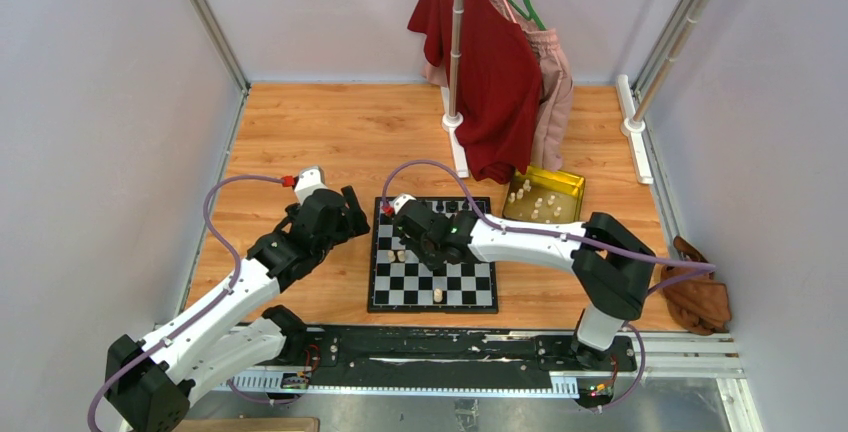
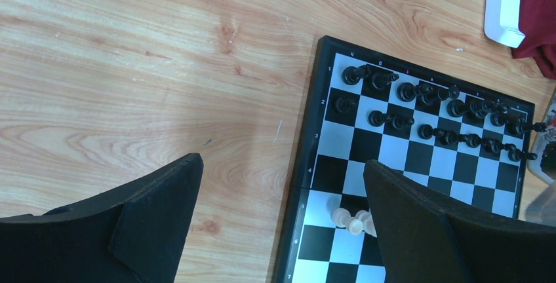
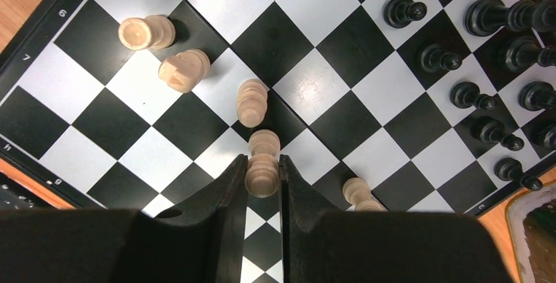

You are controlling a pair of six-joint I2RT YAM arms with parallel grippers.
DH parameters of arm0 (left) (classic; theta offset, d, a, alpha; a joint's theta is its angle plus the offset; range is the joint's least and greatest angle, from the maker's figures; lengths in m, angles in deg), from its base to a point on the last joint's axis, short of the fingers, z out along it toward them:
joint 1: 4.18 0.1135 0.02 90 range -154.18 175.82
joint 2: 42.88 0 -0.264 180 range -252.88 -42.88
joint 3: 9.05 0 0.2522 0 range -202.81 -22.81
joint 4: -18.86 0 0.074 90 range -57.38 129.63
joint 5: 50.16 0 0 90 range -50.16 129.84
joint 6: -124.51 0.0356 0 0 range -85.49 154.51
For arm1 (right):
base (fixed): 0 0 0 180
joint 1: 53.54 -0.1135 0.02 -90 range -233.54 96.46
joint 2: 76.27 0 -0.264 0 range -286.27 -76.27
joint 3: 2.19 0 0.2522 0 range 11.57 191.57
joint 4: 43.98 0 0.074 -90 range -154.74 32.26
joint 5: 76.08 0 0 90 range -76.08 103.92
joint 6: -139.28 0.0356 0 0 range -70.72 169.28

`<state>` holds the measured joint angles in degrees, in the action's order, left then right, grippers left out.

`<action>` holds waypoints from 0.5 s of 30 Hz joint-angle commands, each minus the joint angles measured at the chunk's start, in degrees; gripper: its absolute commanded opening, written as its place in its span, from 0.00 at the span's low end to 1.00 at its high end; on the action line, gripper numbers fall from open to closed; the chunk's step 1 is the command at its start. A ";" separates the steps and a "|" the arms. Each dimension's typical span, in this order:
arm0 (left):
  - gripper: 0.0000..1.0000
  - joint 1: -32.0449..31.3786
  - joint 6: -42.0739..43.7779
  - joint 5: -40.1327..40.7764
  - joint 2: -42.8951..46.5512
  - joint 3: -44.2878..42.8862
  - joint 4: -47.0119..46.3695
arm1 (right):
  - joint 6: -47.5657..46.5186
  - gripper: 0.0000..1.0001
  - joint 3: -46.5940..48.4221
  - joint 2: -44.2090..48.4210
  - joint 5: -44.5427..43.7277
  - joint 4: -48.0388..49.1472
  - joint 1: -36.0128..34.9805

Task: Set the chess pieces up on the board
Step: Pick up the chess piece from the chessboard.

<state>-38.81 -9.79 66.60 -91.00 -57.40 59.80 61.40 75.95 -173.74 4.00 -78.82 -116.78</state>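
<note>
The checkered board (image 1: 470, 287) lies between the arms. Black chessmen (image 2: 426, 116) stand in two rows on its far side, also in the right wrist view (image 3: 472, 93). My right gripper (image 3: 263, 165) is over the board (image 3: 131, 126), shut on a cream chess piece (image 3: 262, 177). Several other cream pieces (image 3: 183, 70) stand or lie on nearby squares. My left gripper (image 2: 282, 211) is open and empty above the table, left of the board, with a few cream pieces (image 2: 351, 221) next to its right finger (image 2: 419, 224).
A yellow-gold tin (image 1: 560, 180) holding several cream pieces sits right of the board's far corner. A clothes stand with a red garment (image 1: 495, 72) stands behind it. A brown glove (image 1: 700, 297) lies at the right. Bare wooden tabletop (image 2: 131, 67) lies left of the board.
</note>
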 commanded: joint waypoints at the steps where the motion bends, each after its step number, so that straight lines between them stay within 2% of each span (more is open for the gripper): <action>1: 1.00 0.53 0.44 0.73 0.56 0.46 -0.62 | -0.24 0.11 1.04 4.00 0.80 -1.00 0.53; 15: 1.00 0.53 0.02 0.95 0.26 -0.34 -0.04 | 2.84 0.10 -1.90 8.40 4.42 -3.27 -2.49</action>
<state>-38.79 -9.81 66.62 -91.02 -57.40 59.80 62.64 75.47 -167.23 6.21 -79.96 -117.68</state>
